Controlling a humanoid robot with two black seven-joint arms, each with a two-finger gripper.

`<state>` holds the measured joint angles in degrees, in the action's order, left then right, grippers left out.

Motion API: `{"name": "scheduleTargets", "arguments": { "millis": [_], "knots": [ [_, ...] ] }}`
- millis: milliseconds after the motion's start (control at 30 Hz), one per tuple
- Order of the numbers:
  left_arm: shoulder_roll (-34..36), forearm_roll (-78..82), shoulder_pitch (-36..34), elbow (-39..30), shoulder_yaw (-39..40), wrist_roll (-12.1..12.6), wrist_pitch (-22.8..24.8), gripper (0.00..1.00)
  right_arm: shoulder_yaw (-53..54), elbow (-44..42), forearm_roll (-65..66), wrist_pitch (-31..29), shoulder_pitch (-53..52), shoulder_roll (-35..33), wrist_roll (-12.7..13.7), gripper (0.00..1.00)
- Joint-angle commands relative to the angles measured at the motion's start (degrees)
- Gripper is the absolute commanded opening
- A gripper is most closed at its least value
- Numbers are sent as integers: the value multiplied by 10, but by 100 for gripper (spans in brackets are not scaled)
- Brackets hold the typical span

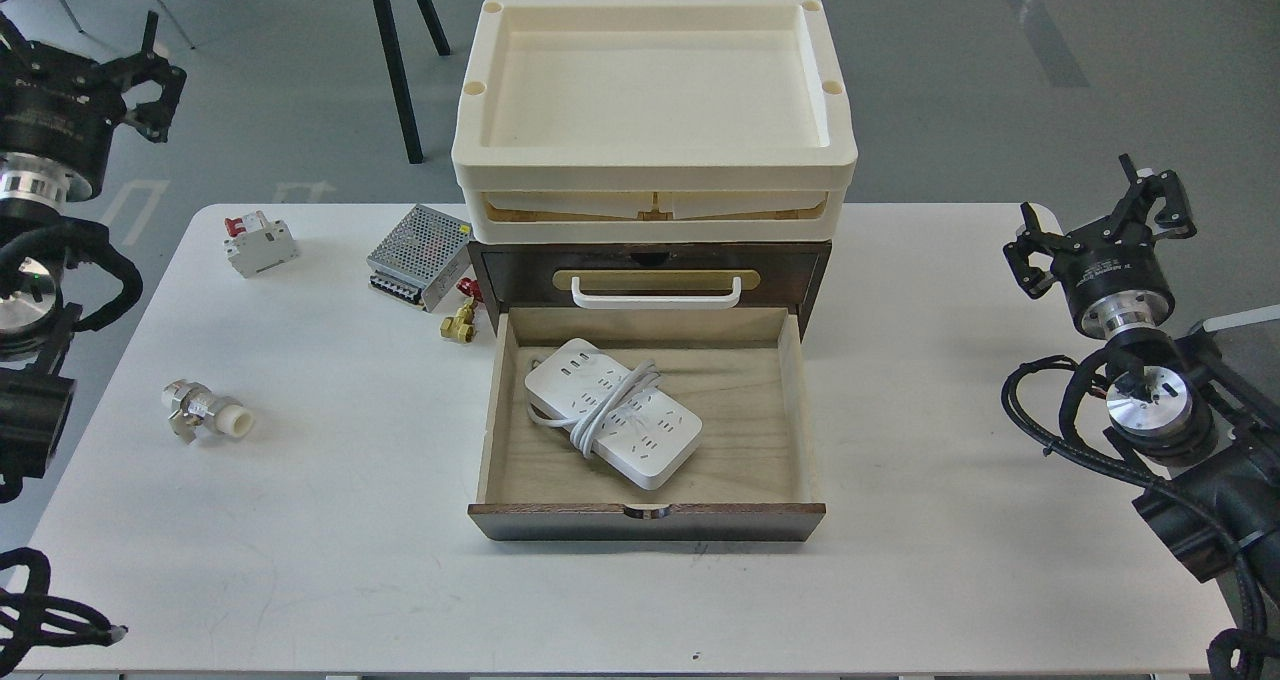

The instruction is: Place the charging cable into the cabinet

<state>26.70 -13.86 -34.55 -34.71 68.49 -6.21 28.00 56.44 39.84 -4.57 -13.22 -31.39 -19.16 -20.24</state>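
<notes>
I see the power strip [612, 411] lying flat inside the open lower drawer of the cabinet [648, 522], turned so one end points to 10 o'clock and the other to 4 o'clock, with its cord wrapped around the middle. My left gripper [150, 85] is at 10 o'clock from the drawer, its fingers spread and holding nothing. My right gripper [1105, 220] is at 2 o'clock, also spread wide and empty, well apart from the cabinet.
</notes>
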Motion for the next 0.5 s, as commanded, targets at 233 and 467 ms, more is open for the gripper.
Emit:
{"name": "scheduleTargets", "arguments": {
  "millis": [233, 467],
  "knots": [
    [-64, -6, 47, 90, -10, 1, 0, 100, 3, 7, -3, -4, -1, -2, -2, 100],
    [-68, -6, 42, 86, -35, -1, 0, 100, 9, 31, -2, -3, 2, -7, -2, 100]
  ]
}}
